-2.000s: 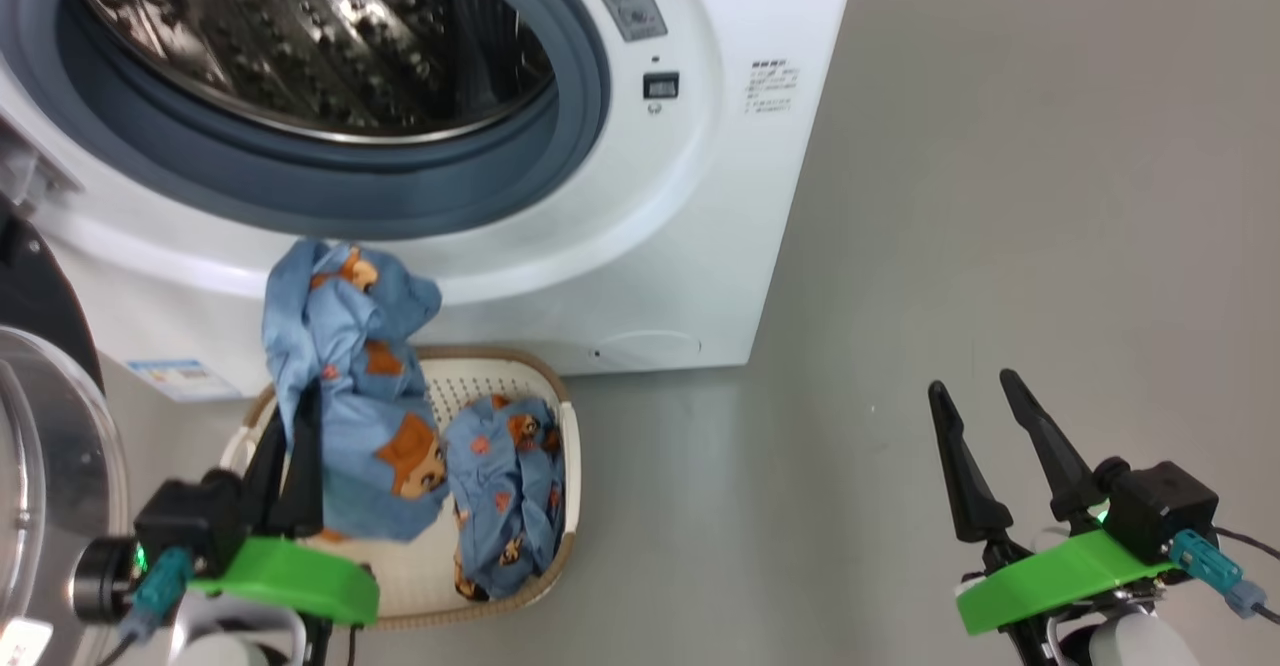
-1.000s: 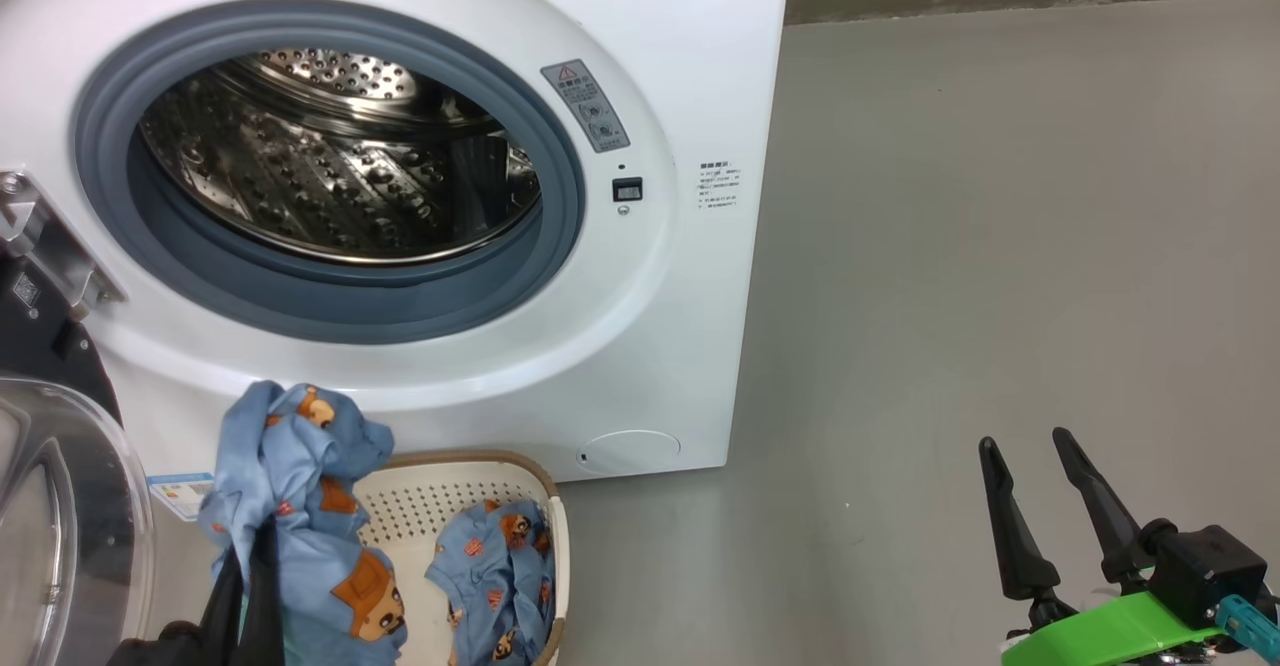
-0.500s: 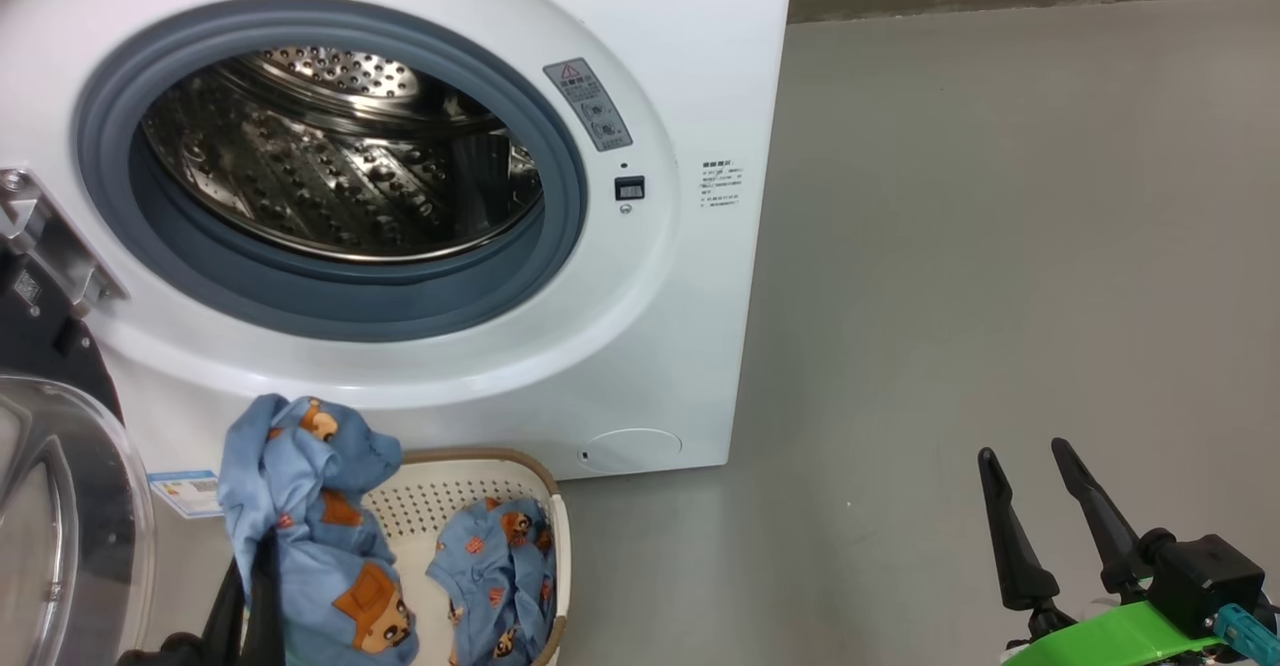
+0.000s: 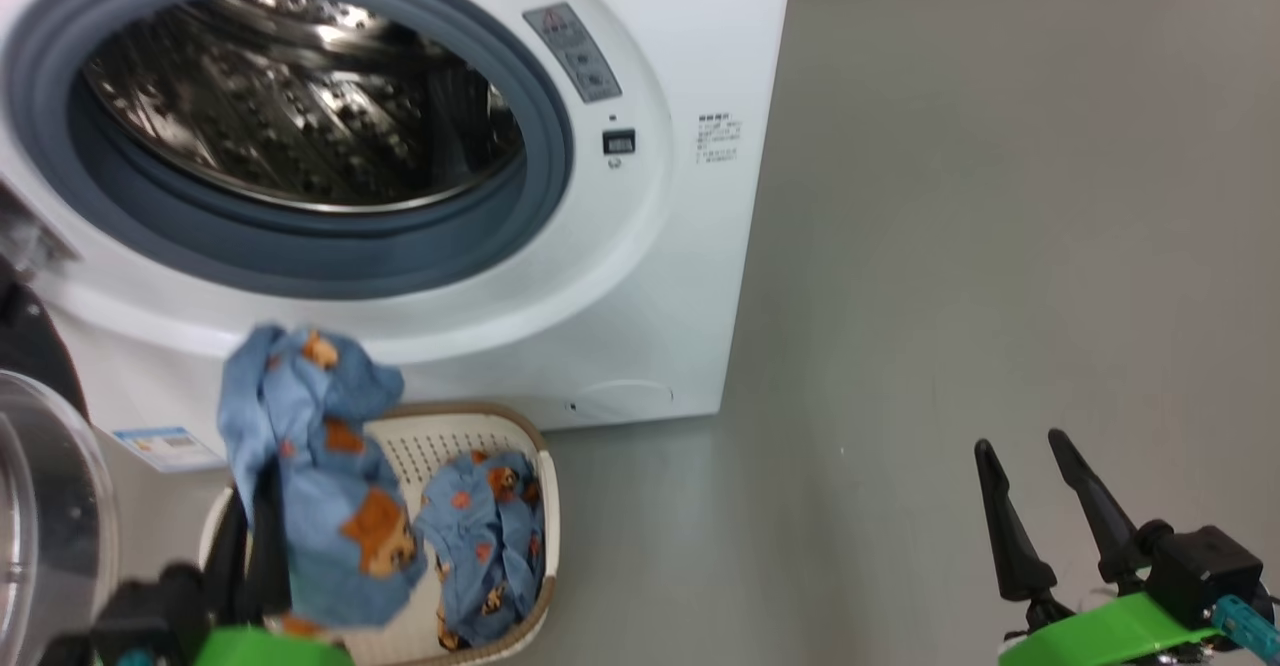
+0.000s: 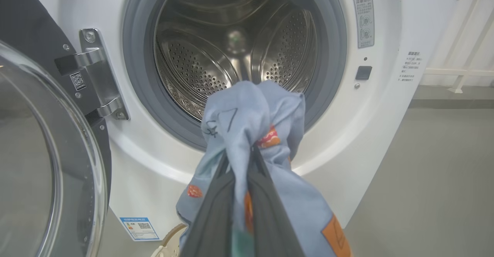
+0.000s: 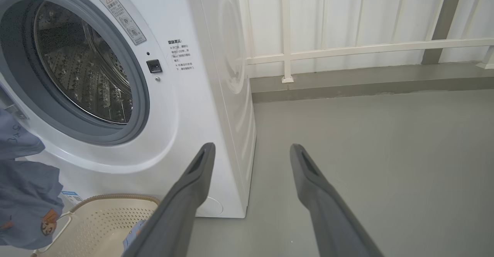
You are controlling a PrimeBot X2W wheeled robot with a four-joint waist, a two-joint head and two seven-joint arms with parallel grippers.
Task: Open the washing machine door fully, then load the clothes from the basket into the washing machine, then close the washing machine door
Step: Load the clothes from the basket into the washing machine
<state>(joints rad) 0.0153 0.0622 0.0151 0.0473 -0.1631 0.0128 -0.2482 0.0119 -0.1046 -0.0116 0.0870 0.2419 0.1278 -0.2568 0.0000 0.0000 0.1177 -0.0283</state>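
Loading step. The door (image 5: 42,160) is swung open at left. The left gripper (image 5: 240,154) has its jaws pinched shut on one soft blue printed garment (image 4: 330,506), which hangs crumpled over the basket (image 4: 440,446), below the drum mouth. Next move: lift it, push it past the grey rubber gasket (image 4: 300,256) into the perforated steel drum (image 5: 200,60), and release. A second garment (image 4: 490,536) lies in the cream perforated basket. The right gripper (image 4: 1020,444) has its jaws wide and empty.

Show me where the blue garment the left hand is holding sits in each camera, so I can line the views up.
Head view: held garment at lower left, overlapping the left side of the basket.
Left wrist view: held garment at centre, bunched in the left hand.
Right wrist view: held garment at the left edge, beside the basket.
Shared landmark: the black latch square on the washing machine front.
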